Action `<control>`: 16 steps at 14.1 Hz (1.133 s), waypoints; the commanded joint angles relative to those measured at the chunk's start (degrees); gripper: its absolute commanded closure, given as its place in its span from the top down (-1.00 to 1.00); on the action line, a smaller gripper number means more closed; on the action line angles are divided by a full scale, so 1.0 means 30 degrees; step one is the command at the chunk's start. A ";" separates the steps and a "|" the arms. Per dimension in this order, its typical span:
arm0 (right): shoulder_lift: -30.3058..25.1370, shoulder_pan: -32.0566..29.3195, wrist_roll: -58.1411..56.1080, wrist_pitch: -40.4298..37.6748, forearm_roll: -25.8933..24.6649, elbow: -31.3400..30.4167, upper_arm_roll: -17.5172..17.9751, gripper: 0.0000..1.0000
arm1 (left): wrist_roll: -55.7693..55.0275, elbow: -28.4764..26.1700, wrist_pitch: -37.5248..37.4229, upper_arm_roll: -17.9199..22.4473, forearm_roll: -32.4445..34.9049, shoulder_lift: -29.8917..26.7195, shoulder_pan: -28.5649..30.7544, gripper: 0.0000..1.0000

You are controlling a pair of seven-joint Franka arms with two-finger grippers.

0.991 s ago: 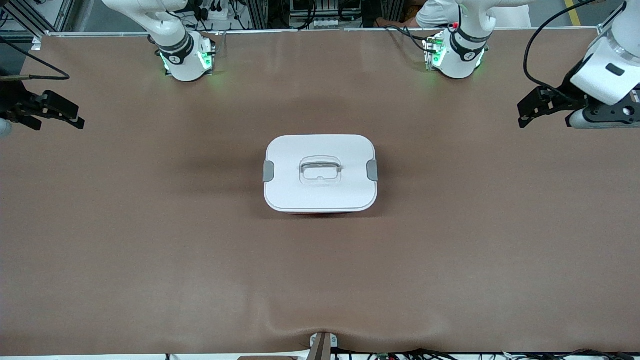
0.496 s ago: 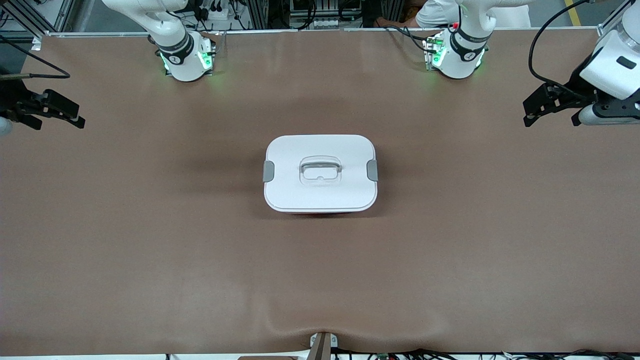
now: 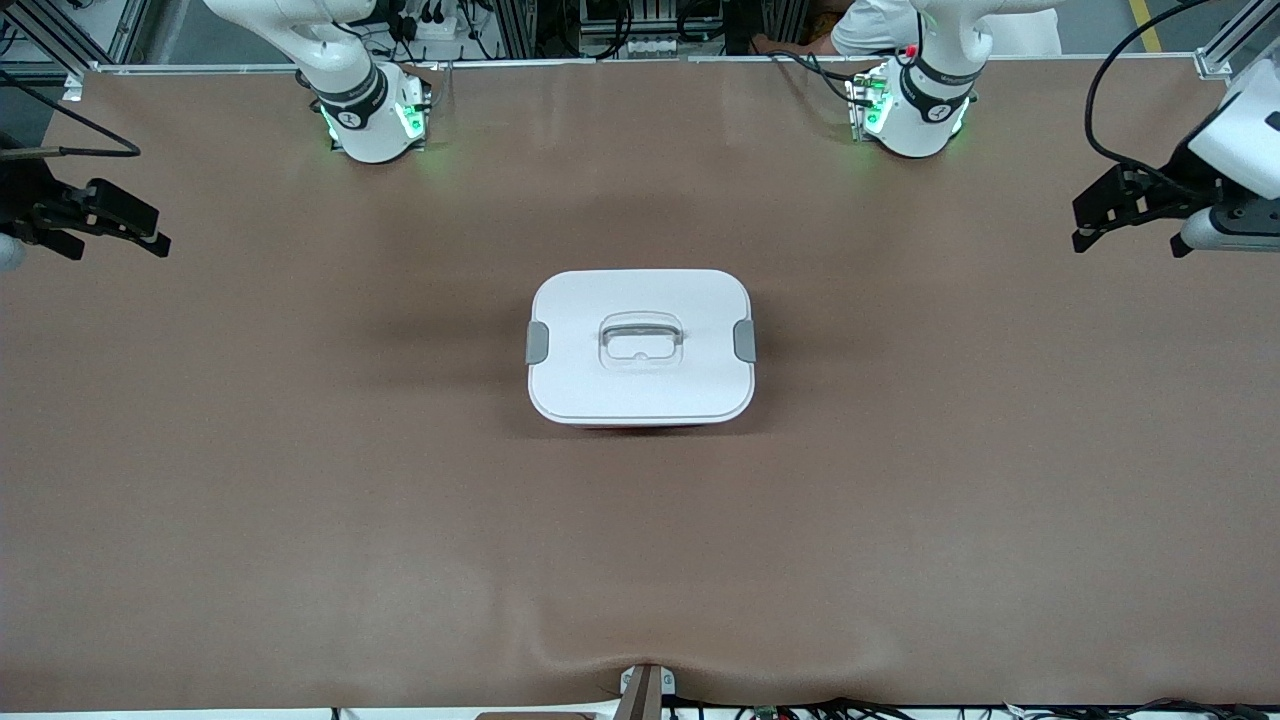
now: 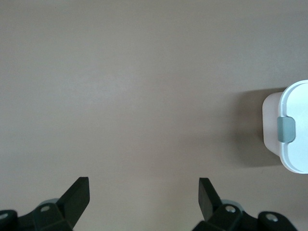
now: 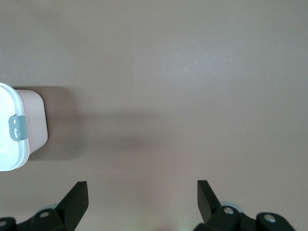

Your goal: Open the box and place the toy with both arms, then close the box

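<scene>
The box point(image 3: 640, 345) stands shut in the middle of the brown table, its white lid on, with a clear recessed handle point(image 3: 641, 338) and a grey clip point(image 3: 537, 343) at each short end. The toy is out of view. My left gripper point(image 3: 1080, 228) hangs open and empty over the table at the left arm's end. My right gripper point(image 3: 160, 232) hangs open and empty over the right arm's end. The left wrist view shows the left gripper point(image 4: 143, 190) over bare table, with the box point(image 4: 293, 130) at the frame's edge. In the right wrist view, the right gripper point(image 5: 142, 192) and box point(image 5: 19, 130) stand likewise.
Both arm bases point(image 3: 370, 120) point(image 3: 915, 115) glow green along the table edge farthest from the camera. A small metal bracket point(image 3: 645, 690) sits at the nearest edge. Brown table cover point(image 3: 300, 480) spreads bare around the box.
My left gripper has drawn away from the box, toward the left arm's end of the table. The right arm and the box have not moved.
</scene>
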 commanded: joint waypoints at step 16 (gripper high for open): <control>-0.0375 -0.0248 0.0102 0.0150 0.0238 -0.0389 -0.0024 1.00 | -0.2438 0.0063 -0.0973 -0.0318 -0.0161 0.0014 0.0311 1.00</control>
